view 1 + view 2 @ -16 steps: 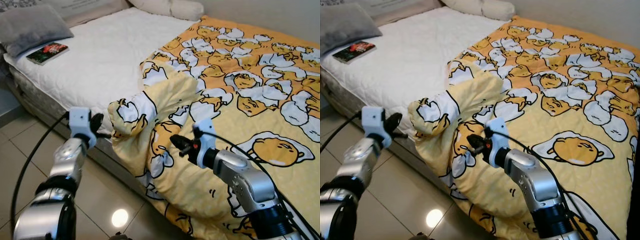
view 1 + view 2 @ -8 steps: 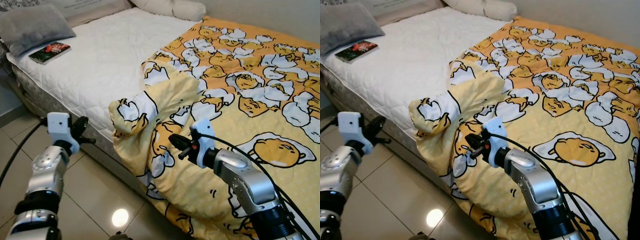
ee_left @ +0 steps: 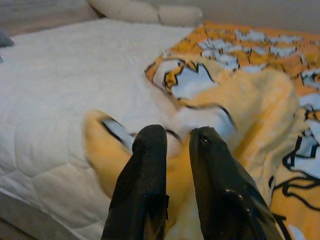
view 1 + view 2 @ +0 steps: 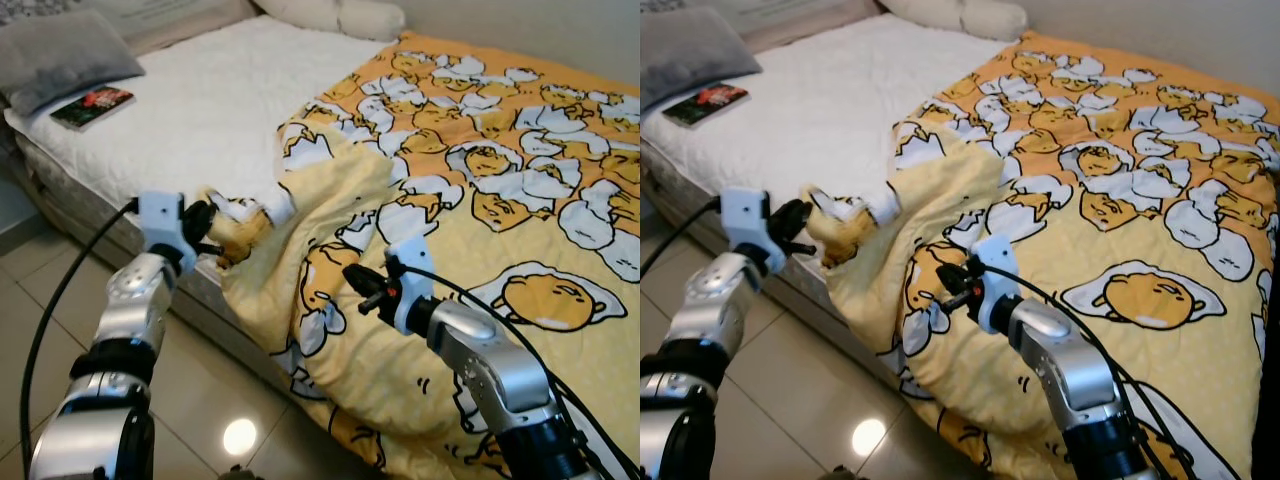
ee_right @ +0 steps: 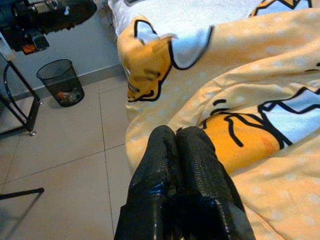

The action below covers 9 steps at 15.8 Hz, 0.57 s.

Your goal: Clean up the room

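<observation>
A yellow blanket (image 4: 470, 190) printed with egg cartoon figures covers the right half of the bed, and its bunched edge hangs over the bed's near side. My left gripper (image 4: 207, 226) is at the mattress edge, shut on the blanket's corner (image 4: 240, 215). In the left wrist view the fabric (image 3: 200, 95) sits pinched between the two black fingers (image 3: 145, 165). My right gripper (image 4: 357, 282) hovers over the hanging fold with its fingers (image 5: 170, 150) pressed together and nothing visibly between them.
The bare white mattress (image 4: 200, 110) holds a book (image 4: 93, 106) and a grey pillow (image 4: 65, 55) at its far left. White pillows (image 4: 340, 15) lie at the head. Glossy floor tiles (image 4: 200, 400) run along the bed. A mesh bin (image 5: 60, 82) and a black metal frame (image 5: 20, 105) stand on the floor.
My left gripper swung back from the floor side to the blanket and took hold of its corner, which now stretches left along the mattress edge. The right arm has barely moved.
</observation>
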{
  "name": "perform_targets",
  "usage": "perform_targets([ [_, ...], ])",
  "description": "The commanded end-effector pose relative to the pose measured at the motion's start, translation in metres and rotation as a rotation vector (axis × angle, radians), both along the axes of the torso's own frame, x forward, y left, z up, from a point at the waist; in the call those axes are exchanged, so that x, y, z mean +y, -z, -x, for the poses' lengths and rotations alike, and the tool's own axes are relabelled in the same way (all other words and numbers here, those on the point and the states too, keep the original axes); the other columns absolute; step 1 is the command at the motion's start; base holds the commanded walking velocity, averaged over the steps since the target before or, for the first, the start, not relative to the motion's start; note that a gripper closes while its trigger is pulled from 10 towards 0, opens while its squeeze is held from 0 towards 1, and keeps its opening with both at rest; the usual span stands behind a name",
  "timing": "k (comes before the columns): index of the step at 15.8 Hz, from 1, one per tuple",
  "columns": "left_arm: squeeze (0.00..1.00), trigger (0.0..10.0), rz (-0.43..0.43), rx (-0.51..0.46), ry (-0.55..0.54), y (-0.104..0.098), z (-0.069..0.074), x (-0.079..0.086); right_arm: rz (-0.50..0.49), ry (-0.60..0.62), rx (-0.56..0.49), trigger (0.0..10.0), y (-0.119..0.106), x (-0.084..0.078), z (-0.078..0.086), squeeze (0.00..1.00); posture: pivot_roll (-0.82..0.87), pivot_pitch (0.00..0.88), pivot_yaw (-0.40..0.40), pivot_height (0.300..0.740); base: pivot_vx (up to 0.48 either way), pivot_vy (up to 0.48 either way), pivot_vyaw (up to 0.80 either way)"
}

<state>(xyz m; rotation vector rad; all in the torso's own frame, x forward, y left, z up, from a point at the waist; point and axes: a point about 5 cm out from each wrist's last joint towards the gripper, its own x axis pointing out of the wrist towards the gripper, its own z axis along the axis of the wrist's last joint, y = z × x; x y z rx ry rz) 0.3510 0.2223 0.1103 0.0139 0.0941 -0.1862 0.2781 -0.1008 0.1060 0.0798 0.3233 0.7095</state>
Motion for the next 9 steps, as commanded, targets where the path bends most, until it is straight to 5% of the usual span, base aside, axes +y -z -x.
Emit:
perform_targets([
  [1,1.00,10.0,-0.012,0.014,-0.001,-0.002,-0.004,-0.003,0.007,0.016,-0.018,10.0,-0.003,-0.004,0.002,0.00,-0.07,0.000,0.034,0.740,0.000,0.000,0.00],
  [5,1.00,10.0,-0.055,-0.022,0.014,-0.003,0.000,-0.006,0.036,0.139,-0.030,10.0,0.002,-0.015,0.002,0.00,-0.06,0.000,0.037,0.740,0.000,0.000,0.00],
  [6,0.87,10.0,-0.074,-0.022,0.034,-0.003,0.006,-0.012,0.060,0.282,-0.017,10.0,0.008,-0.025,-0.001,0.00,-0.05,0.000,0.038,0.740,0.000,0.000,0.00],
  [7,0.00,10.0,-0.112,-0.043,0.074,-0.003,0.014,-0.020,0.081,0.387,0.005,10.0,0.014,-0.033,-0.002,0.00,-0.05,0.000,0.036,0.740,0.000,0.000,0.00],
  [9,0.00,10.0,-0.141,-0.085,0.063,-0.005,0.028,-0.027,0.113,0.498,0.003,10.0,0.021,-0.043,0.003,0.00,-0.04,0.000,0.036,0.740,0.000,0.000,0.00],
])
